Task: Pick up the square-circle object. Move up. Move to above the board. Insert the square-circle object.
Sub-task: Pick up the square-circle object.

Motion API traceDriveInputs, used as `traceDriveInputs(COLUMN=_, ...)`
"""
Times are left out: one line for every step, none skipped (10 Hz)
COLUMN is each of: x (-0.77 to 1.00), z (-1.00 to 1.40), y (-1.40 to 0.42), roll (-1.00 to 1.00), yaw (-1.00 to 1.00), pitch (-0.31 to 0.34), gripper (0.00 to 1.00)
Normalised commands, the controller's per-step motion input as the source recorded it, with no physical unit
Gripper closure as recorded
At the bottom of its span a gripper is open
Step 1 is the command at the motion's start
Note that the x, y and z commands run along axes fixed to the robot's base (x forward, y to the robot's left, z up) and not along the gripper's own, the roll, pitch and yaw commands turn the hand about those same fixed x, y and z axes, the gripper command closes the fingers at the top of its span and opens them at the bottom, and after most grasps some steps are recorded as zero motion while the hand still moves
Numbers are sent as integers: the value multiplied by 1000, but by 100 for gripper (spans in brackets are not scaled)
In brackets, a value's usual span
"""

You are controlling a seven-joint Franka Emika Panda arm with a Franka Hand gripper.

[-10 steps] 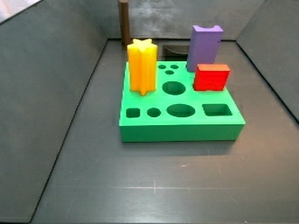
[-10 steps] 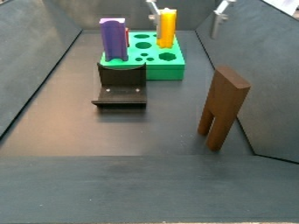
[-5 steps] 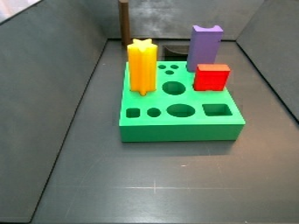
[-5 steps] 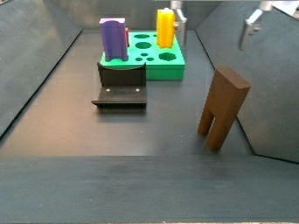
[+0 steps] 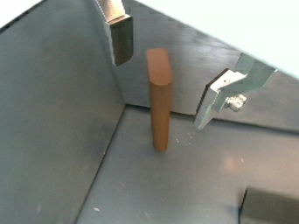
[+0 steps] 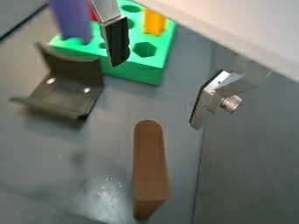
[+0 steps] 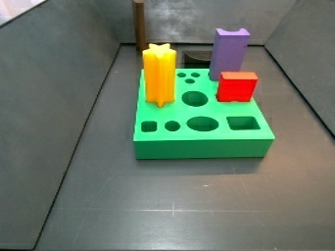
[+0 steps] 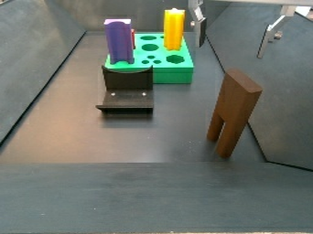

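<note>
— Where does the square-circle object stand?
— Upright on the floor, well apart from the board.
— And the gripper?
— Above it, jaws spread wide and empty, fingers still well above the peg's top, apparently lined up to descend and grasp.

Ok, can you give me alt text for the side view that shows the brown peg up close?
The square-circle object stands upright on the dark floor, untouched, with the open gripper hanging above and behind it. Farther back sit the fixture and the board, which holds a yellow peg and a purple peg.
</note>
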Motion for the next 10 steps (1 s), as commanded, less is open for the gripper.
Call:
traceDriveInputs(x=0, z=17, y=-6, roll=-99, yaw=-1000, pitch=-49, gripper=0)
traceDriveInputs(x=0, z=17, y=0, roll=-79, yaw=-1000, pitch=-49, gripper=0)
traceDriveInputs(x=-57, z=0, y=80, roll=0, yaw=-874, pitch=-1, gripper=0)
traceDriveInputs(x=-23, z=0, y=177, roll=0, yaw=-797, pitch=-19, gripper=0)
traceDriveInputs(x=-37, z=-43, y=349, roll=0, yaw=-637, pitch=-3, gripper=0)
traceDriveInputs(x=-6, z=-57, y=357, roll=0, yaw=-629, pitch=-3, gripper=0)
traceDriveInputs(x=0, z=-46, y=326, roll=-1, yaw=-663, pitch=-10, gripper=0)
traceDriveInputs(x=0, z=-26, y=171, roll=-6, yaw=-826, pitch=-20, gripper=0)
traceDriveInputs(x=31, z=-20, y=0, roll=-11, yaw=-1000, pitch=-53, gripper=0)
traceDriveInputs(x=0, z=-26, y=0, roll=-10, yaw=-1000, pitch=-77, gripper=0)
